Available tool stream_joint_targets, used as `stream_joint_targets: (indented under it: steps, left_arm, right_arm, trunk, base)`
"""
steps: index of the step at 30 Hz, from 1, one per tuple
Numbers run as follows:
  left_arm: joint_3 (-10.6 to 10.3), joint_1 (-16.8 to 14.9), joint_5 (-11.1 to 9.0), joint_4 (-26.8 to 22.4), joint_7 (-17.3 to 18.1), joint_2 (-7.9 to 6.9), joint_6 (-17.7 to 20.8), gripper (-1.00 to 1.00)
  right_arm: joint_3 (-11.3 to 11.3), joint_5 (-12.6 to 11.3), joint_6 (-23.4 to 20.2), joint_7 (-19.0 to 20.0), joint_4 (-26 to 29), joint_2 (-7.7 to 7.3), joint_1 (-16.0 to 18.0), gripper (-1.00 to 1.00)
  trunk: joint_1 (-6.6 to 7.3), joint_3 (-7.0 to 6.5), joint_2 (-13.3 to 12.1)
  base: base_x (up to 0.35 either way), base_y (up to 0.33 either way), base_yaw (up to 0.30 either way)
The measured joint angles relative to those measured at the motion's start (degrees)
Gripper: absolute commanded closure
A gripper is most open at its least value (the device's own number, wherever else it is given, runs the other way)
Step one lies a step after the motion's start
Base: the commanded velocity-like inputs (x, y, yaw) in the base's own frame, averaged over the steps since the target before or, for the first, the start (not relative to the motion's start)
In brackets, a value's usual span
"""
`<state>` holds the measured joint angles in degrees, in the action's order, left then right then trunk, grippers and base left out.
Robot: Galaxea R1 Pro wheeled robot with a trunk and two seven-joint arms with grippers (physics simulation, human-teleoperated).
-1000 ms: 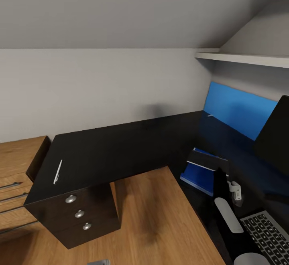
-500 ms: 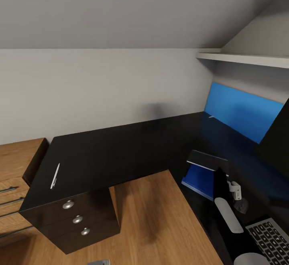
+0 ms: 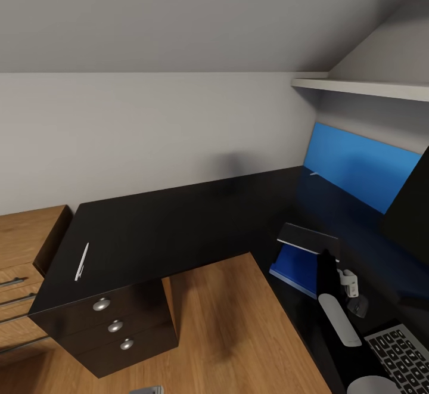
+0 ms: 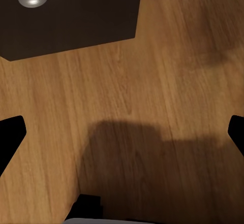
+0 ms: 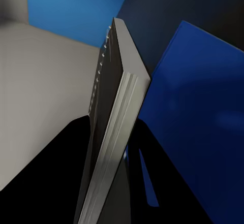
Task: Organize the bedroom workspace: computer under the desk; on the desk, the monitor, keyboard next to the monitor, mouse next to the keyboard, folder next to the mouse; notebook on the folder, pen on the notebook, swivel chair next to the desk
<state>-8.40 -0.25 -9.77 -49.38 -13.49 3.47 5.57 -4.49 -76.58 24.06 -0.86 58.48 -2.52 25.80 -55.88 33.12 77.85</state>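
Held the notebook (image 3: 307,238) clamped in the right gripper (image 5: 109,183), tilted over the blue folder (image 3: 293,270) at 4 o'clock on the bench (image 3: 167,227). Needed, probably, to level it, lower it squarely onto the folder, then release. Had the left gripper (image 4: 122,132) spread apart above the floor (image 4: 152,82). Saw the pen (image 3: 81,261) at 9 o'clock on the bench, well apart.

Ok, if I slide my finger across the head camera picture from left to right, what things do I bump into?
Wooden drawers → white pen → silver drawer knobs → dark notebook held over the blue folder → keyboard → monitor.
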Motion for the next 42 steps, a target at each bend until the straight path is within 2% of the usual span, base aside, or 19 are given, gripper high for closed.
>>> stream_joint_targets:
  steps: [12, 30, 33, 34, 36, 42]
  left_arm:
    - [0.0, 0.0, -0.1, -0.1, 0.1, 0.0, 0.0, -1.0]
    - [-0.1, 0.0, -0.1, 0.0, 0.0, 0.0, 0.1, -1.0]
    - [-0.1, 0.0, -0.1, 0.0, 0.0, 0.0, 0.1, -1.0]
    - [-0.1, 0.0, 0.0, 0.0, 0.0, 0.0, 0.1, -1.0]
    - [-0.1, 0.0, 0.0, 0.0, 0.0, 0.0, 0.1, -1.0]
    - [0.0, 0.0, 0.0, 0.0, 0.0, 0.0, 0.1, -1.0]
  right_arm:
    - [0.0, 0.0, 0.0, 0.0, 0.0, 0.0, 0.0, 1.0]
    - [0.1, 0.4, 0.0, -0.5, 0.0, 0.05, 0.0, 1.0]
    - [0.1, 1.6, 0.0, -1.4, 0.0, 0.07, 0.0, 1.0]
    - [0.1, 3.8, 0.0, -3.0, 0.0, 0.13, 0.0, 1.0]
    - [0.1, 5.6, 0.0, -4.3, 0.0, 0.15, 0.0, 1.0]
    - [0.2, 8.3, 0.0, -6.6, 0.0, 0.25, 0.0, 1.0]
  trunk:
    - [0.0, 0.0, 0.0]
    - [3.95, -3.23, -7.2]
    - [4.39, -3.59, -8.0]
    - [4.39, -3.59, -8.0]
    - [4.39, -3.59, -8.0]
    - [4.39, -3.59, -8.0]
  base:
    - [0.0, 0.0, 0.0]
    - [0.0, 0.0, 0.0]
    - [0.0, 0.0, 0.0]
    - [0.0, 0.0, 0.0]
    - [0.0, 0.0, 0.0]
    - [0.0, 0.0, 0.0]
